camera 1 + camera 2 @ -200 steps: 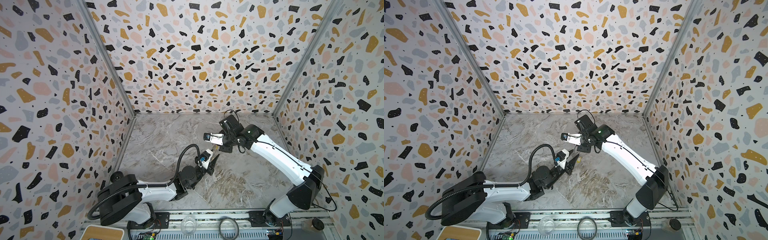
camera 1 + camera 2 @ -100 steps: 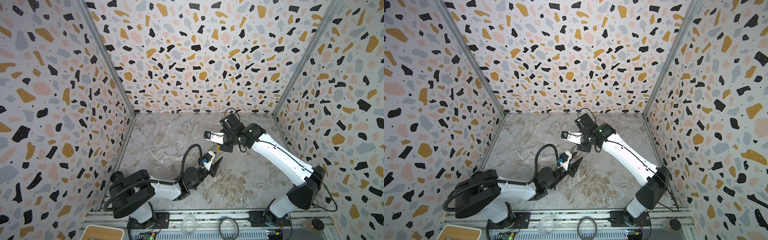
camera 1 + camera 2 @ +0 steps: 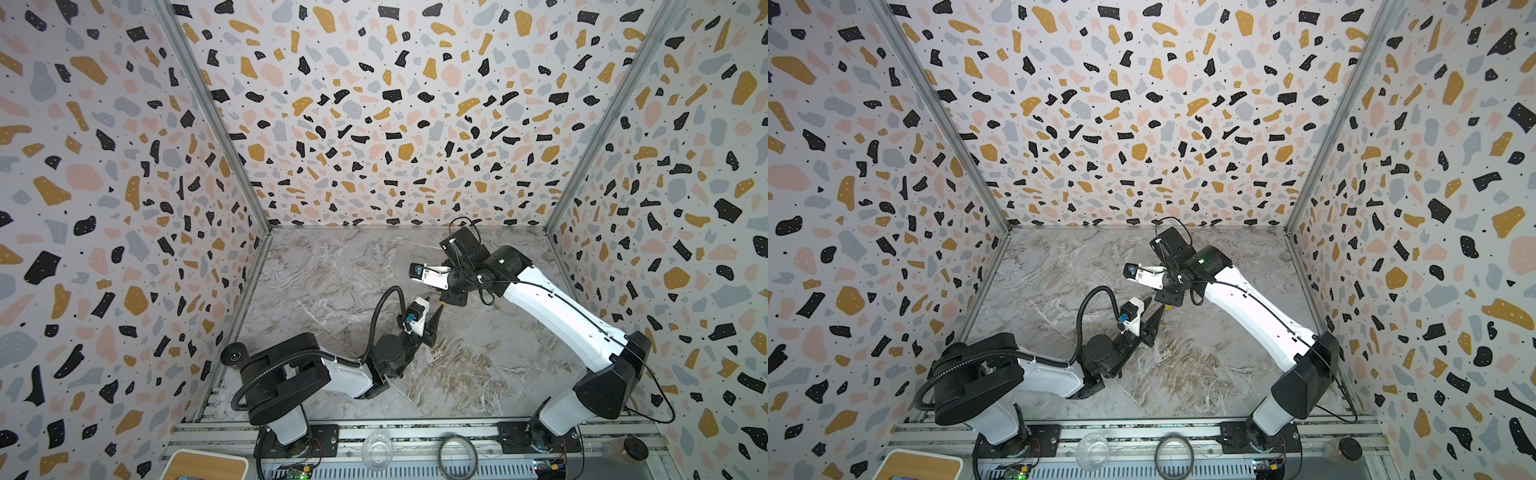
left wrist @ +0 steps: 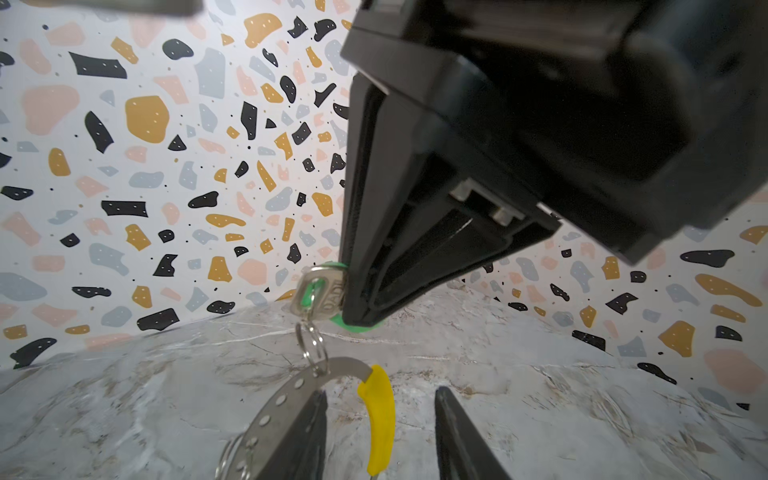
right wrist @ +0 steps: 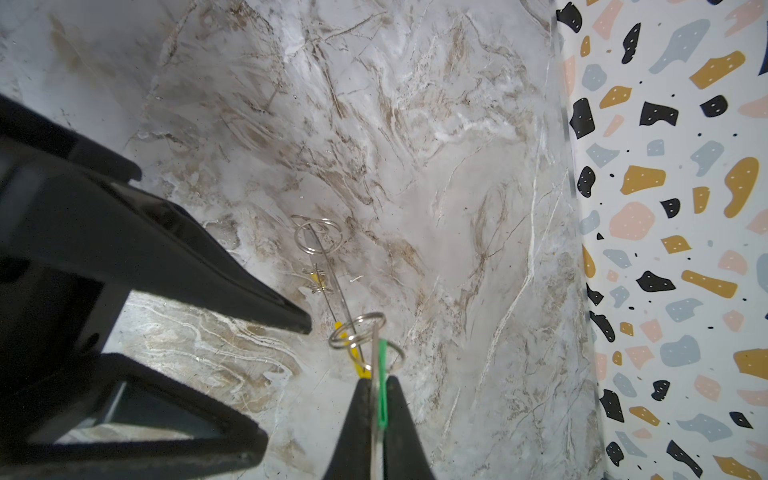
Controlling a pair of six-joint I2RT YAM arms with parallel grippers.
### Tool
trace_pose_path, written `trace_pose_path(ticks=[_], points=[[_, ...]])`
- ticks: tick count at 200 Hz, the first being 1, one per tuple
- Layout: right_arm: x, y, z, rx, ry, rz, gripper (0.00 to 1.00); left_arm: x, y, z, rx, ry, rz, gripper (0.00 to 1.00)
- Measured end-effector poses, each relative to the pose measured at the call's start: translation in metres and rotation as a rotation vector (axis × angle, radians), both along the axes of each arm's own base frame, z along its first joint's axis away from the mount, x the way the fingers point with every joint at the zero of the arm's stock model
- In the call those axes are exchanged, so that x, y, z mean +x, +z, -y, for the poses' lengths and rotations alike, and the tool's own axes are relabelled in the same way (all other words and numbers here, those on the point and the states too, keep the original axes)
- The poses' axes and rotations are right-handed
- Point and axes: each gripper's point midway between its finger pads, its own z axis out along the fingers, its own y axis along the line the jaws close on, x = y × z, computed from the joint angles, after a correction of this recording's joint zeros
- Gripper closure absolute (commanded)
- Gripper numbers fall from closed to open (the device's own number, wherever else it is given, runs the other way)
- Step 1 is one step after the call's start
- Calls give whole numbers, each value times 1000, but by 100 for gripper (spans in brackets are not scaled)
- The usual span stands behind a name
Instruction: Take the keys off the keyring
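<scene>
My right gripper is shut on a silvery key and its green tag, held well above the marble floor. A small split ring links that key to the keyring, a thin metal band with holes that hangs below it. My left gripper is open just beneath. The keyring's yellow sleeve runs down between its fingers and the band lies by one finger. In both top views the grippers meet mid-floor. A small yellow-and-silver piece hangs by the ring; I cannot tell what it is.
A darker ring, a glass bowl, a wooden board and a dark-lidded jar sit along the front rail. Terrazzo walls close the marble floor on three sides.
The left arm's rear links have swung to the right while its gripper stayed just under the right gripper. The right arm has barely moved and keeps its grip.
</scene>
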Motion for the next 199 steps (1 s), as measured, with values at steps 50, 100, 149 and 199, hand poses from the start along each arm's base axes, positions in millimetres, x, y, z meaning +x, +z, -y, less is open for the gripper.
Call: trace_pose_path(ticks=[50, 100, 149, 199], points=[[-1, 0, 0, 3, 1, -3, 100, 6, -1, -1, 12, 57, 13, 56], [-2, 4, 0, 13, 0, 0, 100, 11, 3, -4, 15, 102, 25, 58], [-4, 6, 0, 22, 5, -2, 100, 17, 8, -3, 13, 138, 34, 63], [-5, 5, -1, 26, 8, -6, 100, 21, 13, -2, 5, 162, 40, 68]])
